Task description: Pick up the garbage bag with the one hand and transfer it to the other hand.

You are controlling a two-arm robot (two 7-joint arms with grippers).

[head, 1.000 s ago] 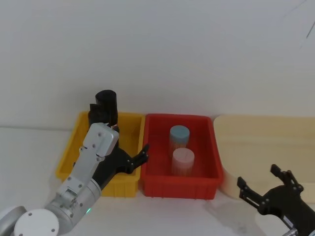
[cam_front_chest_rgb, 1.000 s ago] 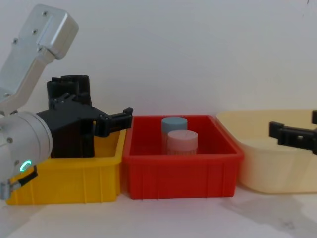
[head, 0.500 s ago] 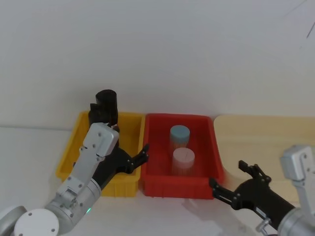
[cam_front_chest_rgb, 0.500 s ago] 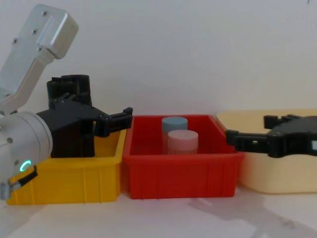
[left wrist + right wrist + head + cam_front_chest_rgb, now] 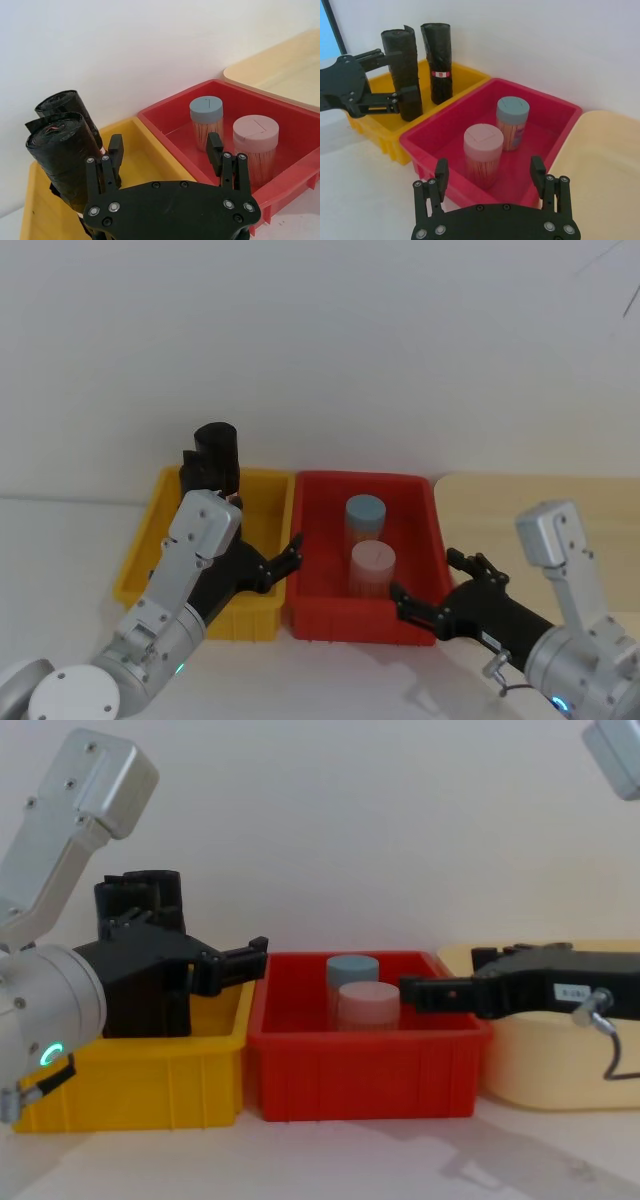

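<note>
Garbage bag (image 5: 62, 160) stands upright in yellow bin (image 5: 142, 146) just beside released, empty left pincer (image 5: 165, 146).

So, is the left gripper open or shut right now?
Open: the left gripper fingers stand wide apart in its wrist view.

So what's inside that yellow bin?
Two black rolls stand upright in the bin, one with a red label. The open left gripper reaches over it; its arm hides part of the floor.
</note>
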